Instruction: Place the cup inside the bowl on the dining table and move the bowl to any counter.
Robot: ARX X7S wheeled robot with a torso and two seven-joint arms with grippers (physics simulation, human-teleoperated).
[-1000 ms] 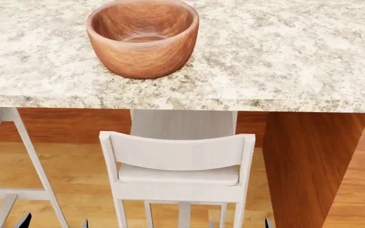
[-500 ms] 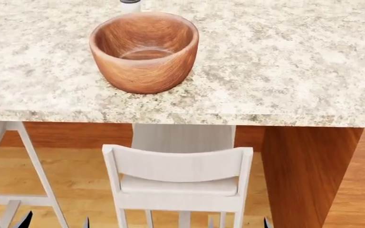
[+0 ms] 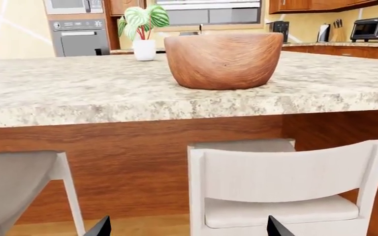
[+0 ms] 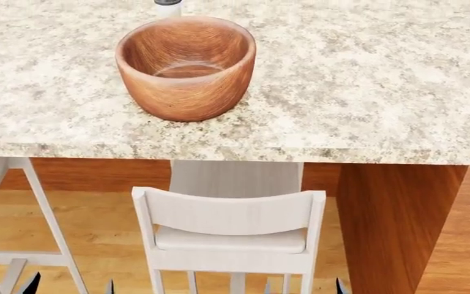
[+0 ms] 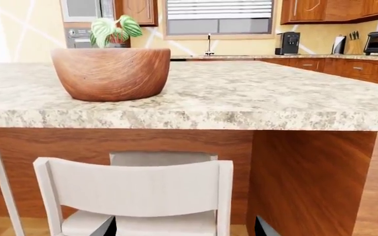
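Pale speckled dining table (image 4: 366,79) carries the bowl (image 4: 186,64) near its front edge, a potted plant (image 4: 167,7) just beyond; both grippers hang low, spread open, empty; judged step: approach; next, reach the cup.

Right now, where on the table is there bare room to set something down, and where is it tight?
The table is bare right of the bowl out to its right edge, with another open stretch left of the bowl. A narrower bare strip runs between bowl and near edge. It is tight only behind the bowl, where the potted plant stands close to the rim.
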